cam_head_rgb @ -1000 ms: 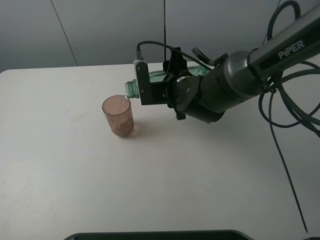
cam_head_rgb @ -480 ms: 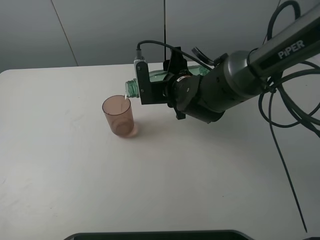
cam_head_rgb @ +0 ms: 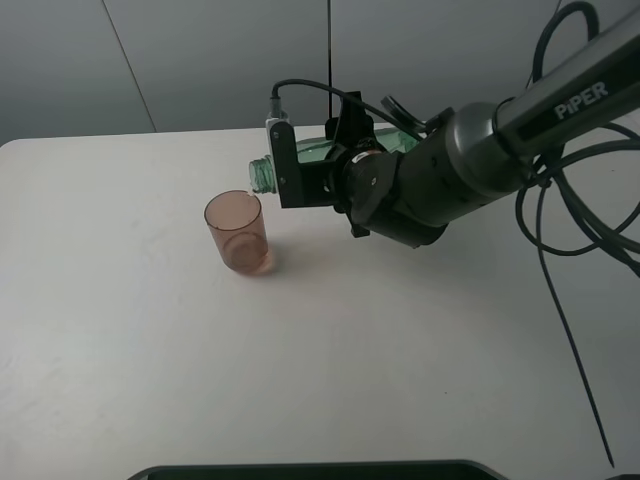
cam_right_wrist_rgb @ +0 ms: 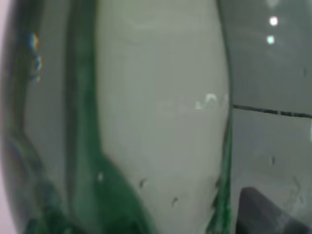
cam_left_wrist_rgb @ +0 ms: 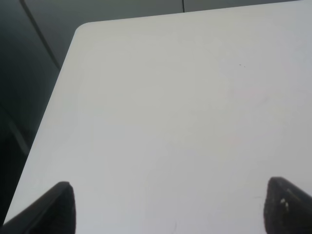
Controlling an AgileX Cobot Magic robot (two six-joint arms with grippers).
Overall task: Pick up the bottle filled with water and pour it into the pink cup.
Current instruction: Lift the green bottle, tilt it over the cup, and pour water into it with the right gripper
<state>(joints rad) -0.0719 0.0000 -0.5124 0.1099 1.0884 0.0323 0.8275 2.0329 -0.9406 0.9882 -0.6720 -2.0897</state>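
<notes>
The green-tinted bottle [cam_head_rgb: 318, 152] lies almost level in my right gripper [cam_head_rgb: 312, 170], which is shut on it. Its open neck [cam_head_rgb: 263, 177] points left, just above the right rim of the pink cup [cam_head_rgb: 238, 232]. The cup stands upright on the white table with liquid in its bottom. No stream shows between neck and cup. In the right wrist view the bottle's green wall [cam_right_wrist_rgb: 122, 122] fills the frame. In the left wrist view my left gripper [cam_left_wrist_rgb: 168, 204] is open and empty, with only its dark fingertips [cam_left_wrist_rgb: 57, 204] showing over bare table.
The white table [cam_head_rgb: 150, 350] has a rounded far-left corner [cam_left_wrist_rgb: 83, 30]. Black cables [cam_head_rgb: 560, 230] hang from the right arm over the table's right side. A dark edge [cam_head_rgb: 300, 470] runs along the front of the high view.
The thin stream of water from the neck into the cup has stopped. The bottle and right gripper have barely moved.
</notes>
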